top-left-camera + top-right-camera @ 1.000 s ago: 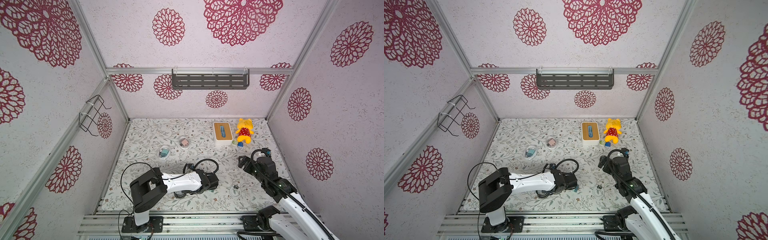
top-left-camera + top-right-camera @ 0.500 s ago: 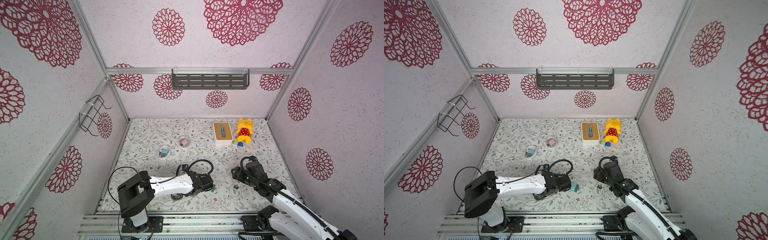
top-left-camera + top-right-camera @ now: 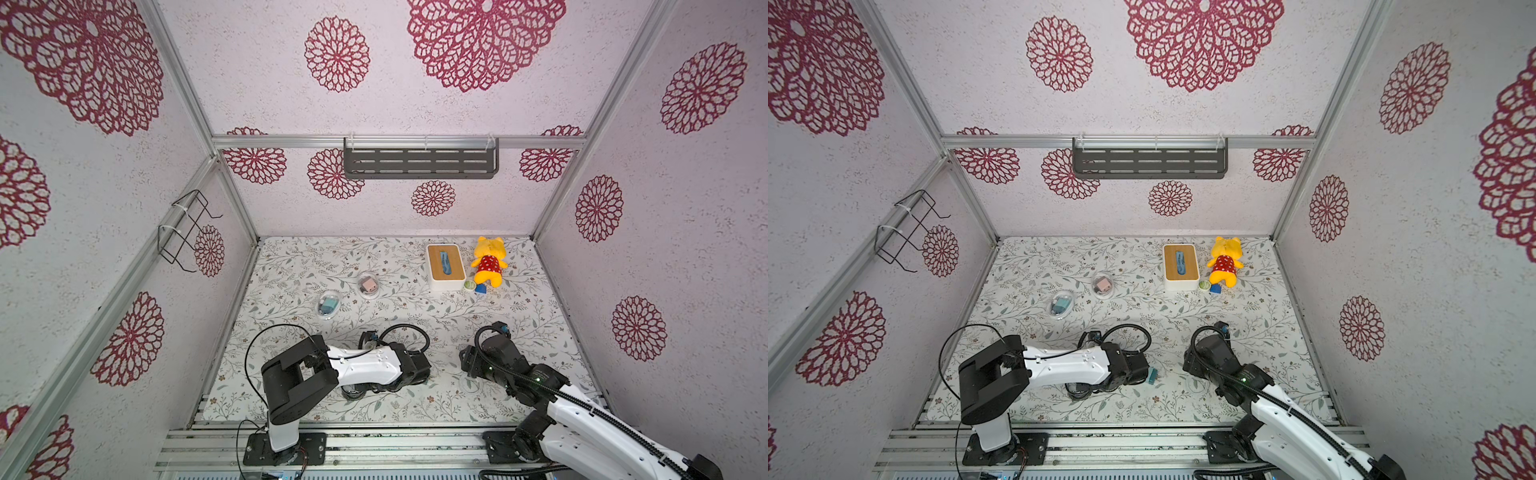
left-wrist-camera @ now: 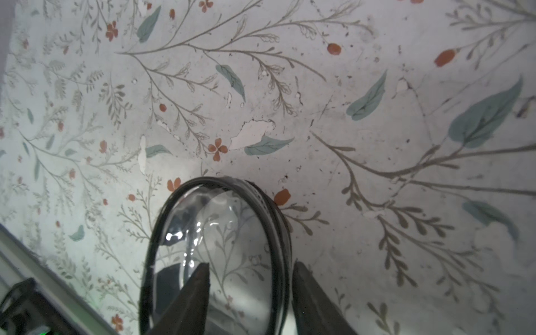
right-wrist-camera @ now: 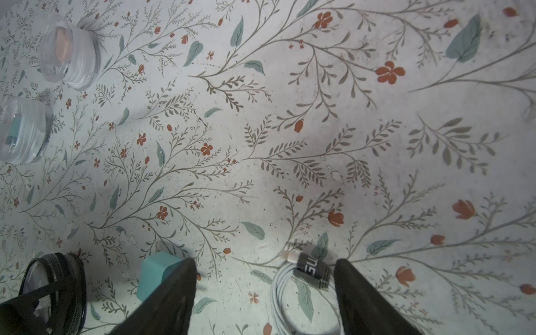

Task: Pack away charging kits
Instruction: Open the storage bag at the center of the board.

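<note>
Tally: two kits cased, one loose at the front

Low over the floral tabletop [image 5: 290,145], the right gripper [image 5: 264,261] has its jaws spread wide and nothing clamped. The thin white coiled cable [image 5: 301,290], wrapped with a dark band, lies between them, which looks like a line-up for a pinch across the coil. The small teal cube plug charger [image 5: 158,272] sits just outside one finger, near the cable, so both loose parts are within short reach of this arm.

The left gripper [image 4: 251,264] is parted too, gripping nothing. One finger hangs over the inside of the oval clear case with a black zip rim [image 4: 220,232] and the other stands outside its wall, so the rim runs between them. That stance probably serves to steady the case, which appears open and empty, while parts are brought over.

Well apart, farther back, stand a clear oval case holding a pink cube charger [image 3: 368,285] and a clear oval case holding a teal cube charger [image 3: 328,304]. Whether either holds a cable cannot be told.

The count is three clear cases, three chargers (two teal, one pink) and one cable in plain view. Off the task are one white box with a wooden top [image 3: 445,268], one yellow plush toy [image 3: 488,262] and one small dark-blue block [image 3: 481,288].
</note>
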